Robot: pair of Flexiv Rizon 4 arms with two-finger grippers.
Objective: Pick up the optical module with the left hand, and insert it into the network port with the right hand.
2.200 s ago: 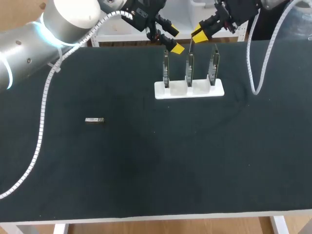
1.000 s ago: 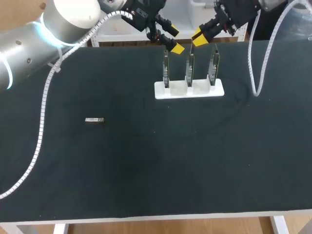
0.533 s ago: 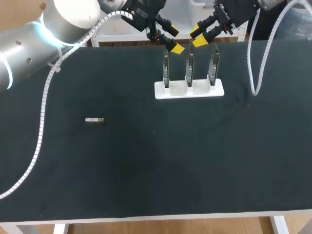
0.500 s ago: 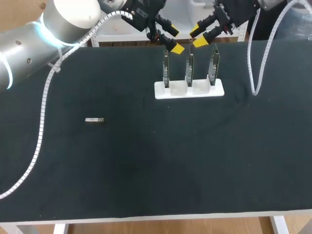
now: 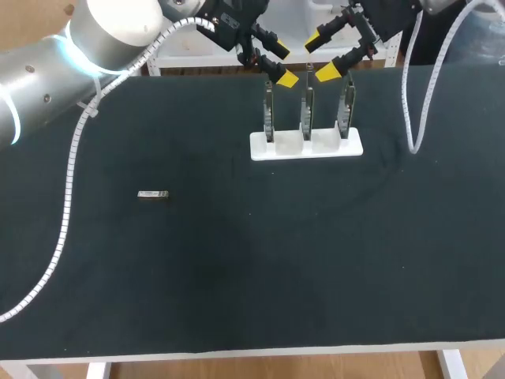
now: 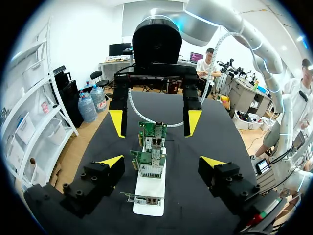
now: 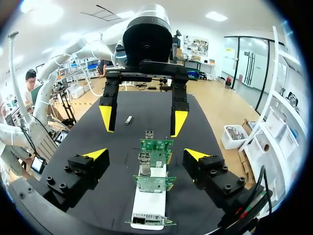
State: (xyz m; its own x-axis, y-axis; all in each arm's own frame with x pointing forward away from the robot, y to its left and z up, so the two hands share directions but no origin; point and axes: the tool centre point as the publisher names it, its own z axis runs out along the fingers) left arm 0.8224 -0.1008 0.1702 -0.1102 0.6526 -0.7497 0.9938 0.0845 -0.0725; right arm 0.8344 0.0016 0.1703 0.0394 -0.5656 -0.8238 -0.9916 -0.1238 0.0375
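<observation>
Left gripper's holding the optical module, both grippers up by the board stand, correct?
No. The left gripper is open and empty; the head view shows the optical module lying on the table. Both grippers are by the board stand.

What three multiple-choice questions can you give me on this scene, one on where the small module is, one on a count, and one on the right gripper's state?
1. Where is the module?
A. flat on the table, left of the stand
B. on top of the stand
C. plugged into a board

2. How many boards are upright in the stand?
A. two
B. three
C. five

3. The right gripper is:
A. open and empty
B. shut on the module
C. shut on a board

Answers:
1 A, it lies alone on the dark surface.
2 B, three upright boards show in the head view.
3 A, its yellow tips are apart, touching nothing.
</observation>
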